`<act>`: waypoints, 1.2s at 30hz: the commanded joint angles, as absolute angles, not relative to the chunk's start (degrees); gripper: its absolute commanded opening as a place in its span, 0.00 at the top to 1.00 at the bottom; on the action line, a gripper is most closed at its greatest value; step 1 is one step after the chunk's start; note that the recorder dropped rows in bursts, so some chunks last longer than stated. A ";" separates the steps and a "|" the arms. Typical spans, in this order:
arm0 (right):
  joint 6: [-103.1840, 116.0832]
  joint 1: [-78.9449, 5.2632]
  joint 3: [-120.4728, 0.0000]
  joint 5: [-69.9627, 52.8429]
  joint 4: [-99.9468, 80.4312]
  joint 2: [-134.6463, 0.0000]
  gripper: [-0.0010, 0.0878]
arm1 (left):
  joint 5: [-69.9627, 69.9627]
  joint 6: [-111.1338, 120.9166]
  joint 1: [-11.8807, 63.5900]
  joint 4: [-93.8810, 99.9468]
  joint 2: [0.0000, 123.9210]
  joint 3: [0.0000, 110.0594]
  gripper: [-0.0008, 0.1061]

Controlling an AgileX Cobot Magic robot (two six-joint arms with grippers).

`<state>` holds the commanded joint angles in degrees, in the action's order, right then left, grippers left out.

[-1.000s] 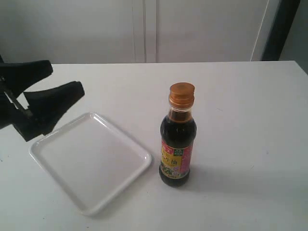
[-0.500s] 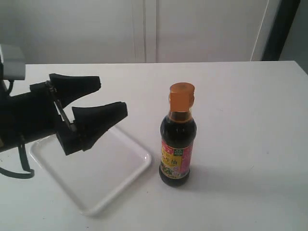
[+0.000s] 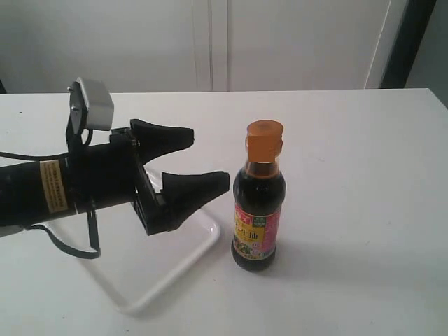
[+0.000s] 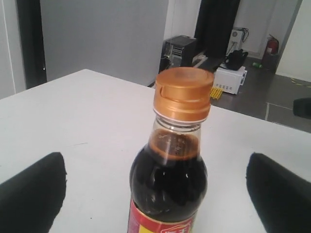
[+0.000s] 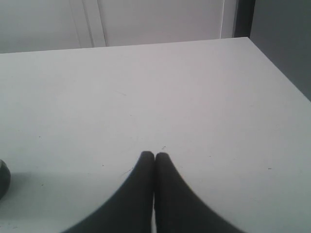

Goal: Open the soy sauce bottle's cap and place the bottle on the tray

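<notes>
The soy sauce bottle [image 3: 258, 210] stands upright on the white table, dark liquid inside, pink and yellow label low on its body. Its amber cap [image 3: 264, 137] sits closed on the neck. My left gripper [image 3: 203, 157] is open, fingers pointing right at the bottle, a short gap left of it. In the left wrist view the bottle [image 4: 167, 184] and cap [image 4: 183, 93] stand centred between the two spread fingers [image 4: 31, 191]. The white tray [image 3: 185, 259] lies under the left arm, mostly hidden. My right gripper [image 5: 154, 156] is shut on nothing above bare table; it is out of the exterior view.
The white table [image 3: 350, 140] stretches right of and behind the bottle. A grey wall and cabinet doors [image 3: 210, 42] stand behind the table's far edge. A dark rounded object [image 5: 4, 178] shows at the edge of the right wrist view.
My left arm has swept right across the tray toward the bottle, fingers staying open. Bottle, cap and tray have not moved.
</notes>
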<state>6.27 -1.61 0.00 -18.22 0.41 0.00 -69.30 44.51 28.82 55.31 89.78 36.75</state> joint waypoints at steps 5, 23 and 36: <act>6.27 -1.61 0.00 -18.22 0.41 0.00 0.99 | -69.96 44.51 28.82 55.95 93.69 39.35 0.01; 6.27 -1.61 0.00 -18.22 0.41 0.00 0.99 | -69.96 43.24 29.46 60.77 101.59 44.13 0.01; 6.27 -1.61 0.00 -18.22 0.41 0.00 0.99 | -69.96 37.32 35.14 54.79 104.67 45.45 0.01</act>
